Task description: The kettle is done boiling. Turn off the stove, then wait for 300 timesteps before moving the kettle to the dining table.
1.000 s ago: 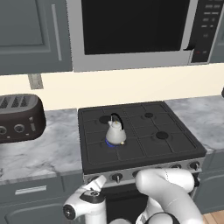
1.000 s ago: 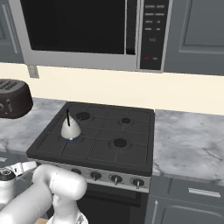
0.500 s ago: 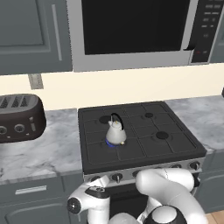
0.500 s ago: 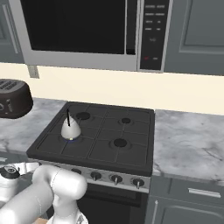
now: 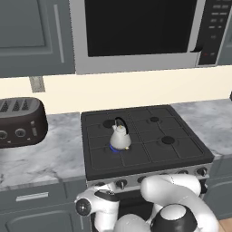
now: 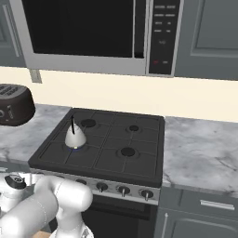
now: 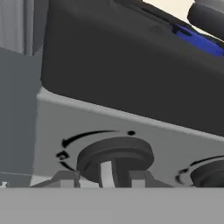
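Observation:
The small white kettle (image 5: 120, 138) (image 6: 74, 137) stands upright on the front-left burner of the black stove (image 5: 154, 149) (image 6: 111, 153), with a blue flame (image 7: 199, 41) under it. My gripper (image 7: 103, 179) (image 5: 105, 190) is low at the stove's steel front strip, at its left end. Its fingers (image 7: 65, 178) sit on both sides of the leftmost knob (image 7: 114, 158) and are open around it. A neighbouring knob (image 7: 210, 173) shows to the right. The dining table is out of view.
A dark toaster (image 5: 20, 122) stands on the marble counter (image 5: 59, 156) left of the stove. More counter (image 6: 200, 148) lies to the right. A microwave (image 5: 136, 31) hangs above the burners. Grey cabinet fronts (image 5: 31, 199) flank the hand.
The hand has risen a little and rolled more upright at the left knob. The kettle has stayed put.

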